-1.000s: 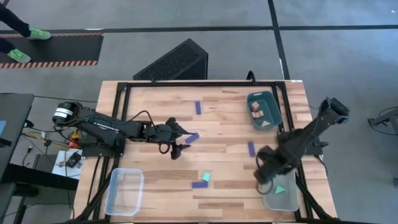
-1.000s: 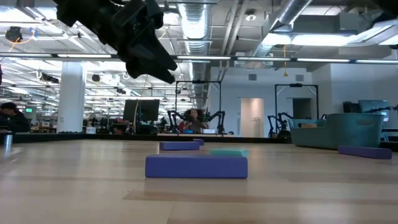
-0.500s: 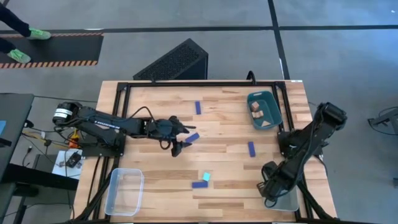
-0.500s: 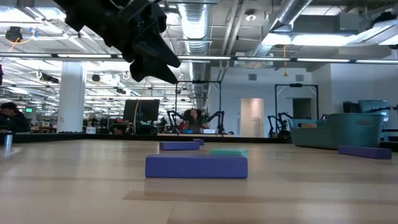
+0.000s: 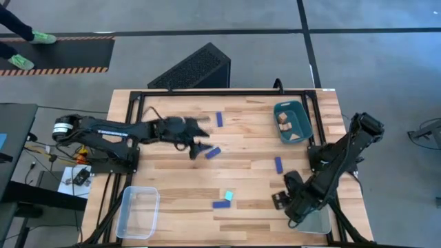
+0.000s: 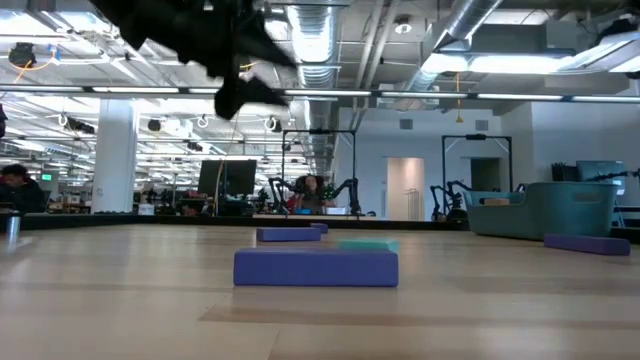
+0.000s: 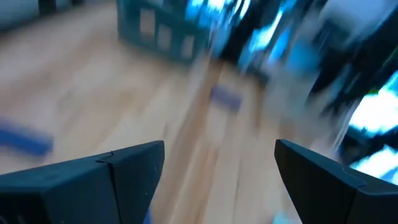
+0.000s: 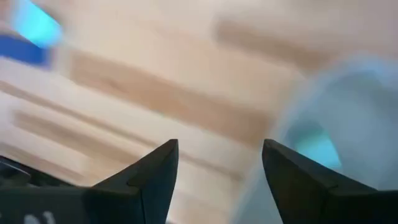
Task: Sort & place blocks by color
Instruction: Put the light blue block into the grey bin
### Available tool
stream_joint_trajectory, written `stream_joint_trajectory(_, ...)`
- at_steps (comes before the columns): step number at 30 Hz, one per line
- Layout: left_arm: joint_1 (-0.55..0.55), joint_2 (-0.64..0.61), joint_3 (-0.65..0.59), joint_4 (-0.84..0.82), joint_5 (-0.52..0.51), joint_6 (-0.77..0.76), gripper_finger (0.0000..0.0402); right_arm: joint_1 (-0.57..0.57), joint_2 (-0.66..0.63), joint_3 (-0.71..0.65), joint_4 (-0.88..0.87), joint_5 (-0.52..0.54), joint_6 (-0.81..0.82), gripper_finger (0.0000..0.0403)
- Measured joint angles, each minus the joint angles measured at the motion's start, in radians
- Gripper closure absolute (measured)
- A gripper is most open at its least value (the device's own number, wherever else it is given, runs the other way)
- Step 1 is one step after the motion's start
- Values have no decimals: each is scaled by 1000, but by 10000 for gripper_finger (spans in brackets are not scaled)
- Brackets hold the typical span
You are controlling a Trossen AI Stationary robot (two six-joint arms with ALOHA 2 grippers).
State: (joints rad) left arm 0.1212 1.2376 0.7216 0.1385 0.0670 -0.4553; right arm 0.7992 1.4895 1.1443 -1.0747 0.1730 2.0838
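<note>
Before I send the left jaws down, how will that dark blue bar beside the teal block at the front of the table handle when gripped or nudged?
The dark blue bar lies flat and low on the table, so it will probably slide, not tip or roll. It looks rigid and square-edged, likely easy to pinch. It sits very close to the teal block, so a push may shift both.

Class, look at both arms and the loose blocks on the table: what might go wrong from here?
The left tool, open and empty, hangs beside a dark blue bar; a careless descent might knock it away. The right tool, open, sits by the clear tray holding a teal block; swinging out, the arm might bump that tray.
</note>
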Motion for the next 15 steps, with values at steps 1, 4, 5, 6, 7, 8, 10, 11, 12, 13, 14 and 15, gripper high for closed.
stream_joint_trajectory(1,21,-22,0,49,16,1,106,-19,0,8,2,27,-22,149)
stream_joint_trajectory(4,77,-85,2,137,29,94,106,-94,2,9,55,63,-98,149)
stream_joint_trajectory(5,95,-102,2,142,34,135,106,-121,4,9,90,72,-133,149)
stream_joint_trajectory(6,114,-116,2,149,38,165,106,-146,4,9,129,88,-168,149)
stream_joint_trajectory(7,135,-131,2,147,55,178,106,-167,4,9,177,108,-199,149)
stream_joint_trajectory(8,157,-147,1,140,89,180,106,-187,4,9,227,131,-223,149)
stream_joint_trajectory(10,199,-175,1,151,183,162,106,-219,4,9,318,199,-249,149)
stream_joint_trajectory(11,216,-189,1,152,227,151,106,-232,4,9,351,228,-255,149)
stream_joint_trajectory(12,234,-205,1,150,261,141,106,-240,4,9,375,255,-256,149)
stream_joint_trajectory(13,251,-223,1,148,286,133,106,-247,4,9,392,275,-257,149)
stream_joint_trajectory(14,267,-239,1,151,301,132,106,-253,4,9,402,287,-258,149)
stream_joint_trajectory(15,283,-260,1,152,310,130,106,-257,4,9,407,295,-256,149)
